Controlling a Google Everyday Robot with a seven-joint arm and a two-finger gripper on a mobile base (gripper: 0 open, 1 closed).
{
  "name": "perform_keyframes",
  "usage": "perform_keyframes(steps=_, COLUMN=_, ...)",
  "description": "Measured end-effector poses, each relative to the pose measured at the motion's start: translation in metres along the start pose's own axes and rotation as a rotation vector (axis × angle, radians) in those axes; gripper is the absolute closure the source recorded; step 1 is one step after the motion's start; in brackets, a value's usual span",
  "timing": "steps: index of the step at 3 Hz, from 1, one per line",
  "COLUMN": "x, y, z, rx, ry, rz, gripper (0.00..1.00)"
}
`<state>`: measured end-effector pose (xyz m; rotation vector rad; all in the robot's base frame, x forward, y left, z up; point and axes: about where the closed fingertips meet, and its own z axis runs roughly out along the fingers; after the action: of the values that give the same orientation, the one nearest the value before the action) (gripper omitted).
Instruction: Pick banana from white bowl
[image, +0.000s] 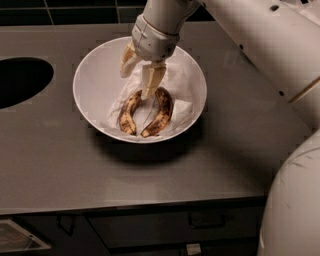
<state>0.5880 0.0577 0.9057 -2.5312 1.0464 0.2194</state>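
The white bowl, wide and lined with crumpled white paper, stands on the grey counter. Two overripe bananas lie in it, forming a rough ring. The banana is the slimmer, straighter one on the left, dull yellow with brown speckles. The fatter, darker, curved one lies to its right. My gripper hangs over the bowl's far half, open and empty. One finger points down at the spot where the two bananas' upper ends meet. The other finger is further left and higher.
A dark round opening is cut into the counter at the left. The counter's front edge runs along the bottom, with drawers below. My white arm and body fill the right side.
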Motion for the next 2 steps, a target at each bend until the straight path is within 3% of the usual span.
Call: perform_keyframes(steps=2, x=0.0031, y=-0.0048, z=0.0082, rx=-0.015, ry=-0.013, rz=-0.014, gripper=0.41)
